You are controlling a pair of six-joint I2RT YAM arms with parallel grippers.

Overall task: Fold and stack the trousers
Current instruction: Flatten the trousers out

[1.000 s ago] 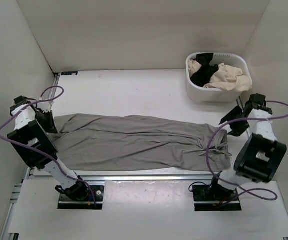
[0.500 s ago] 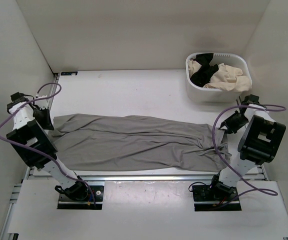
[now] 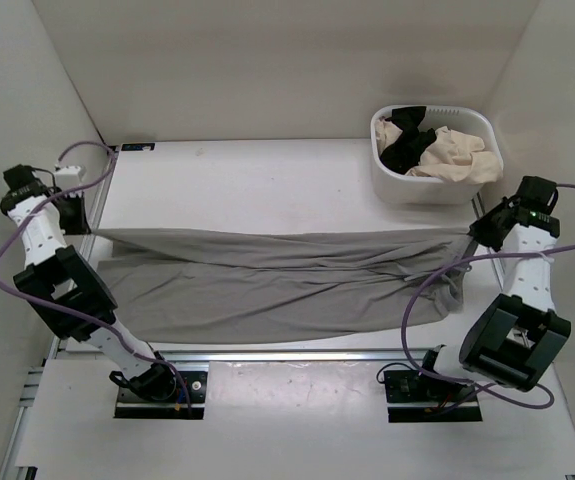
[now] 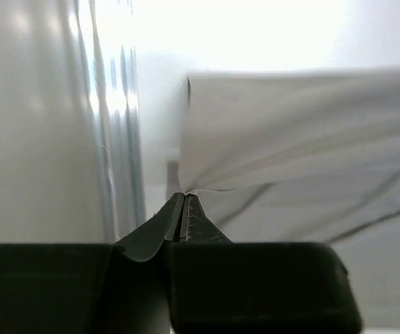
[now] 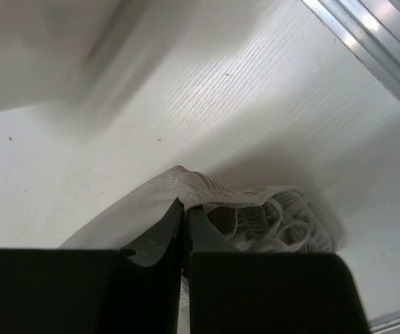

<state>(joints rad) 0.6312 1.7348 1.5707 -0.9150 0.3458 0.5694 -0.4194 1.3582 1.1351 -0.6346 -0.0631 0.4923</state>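
Observation:
The grey trousers [image 3: 267,285] stretch across the table from left to right, their far edge lifted and pulled taut between both arms. At the left, my left gripper [image 3: 89,226] is shut on the leg-end corner of the trousers [image 4: 269,146]; in the left wrist view its tips [image 4: 185,196] pinch the fabric. On the right, my right gripper [image 3: 470,233] is shut on the waistband of the trousers [image 5: 186,182], raised off the table, with the ribbed band and drawstring bunched beside its tips [image 5: 185,206].
A white basket [image 3: 435,157] at the back right holds a black and a cream garment. White walls close in on the left, right and back. A metal rail [image 3: 267,355] runs along the table's near edge, and purple cables loop from both arms.
My right gripper closed on the waistband. Both arms then rose and moved back, lifting the trousers' far edge into a taut line.

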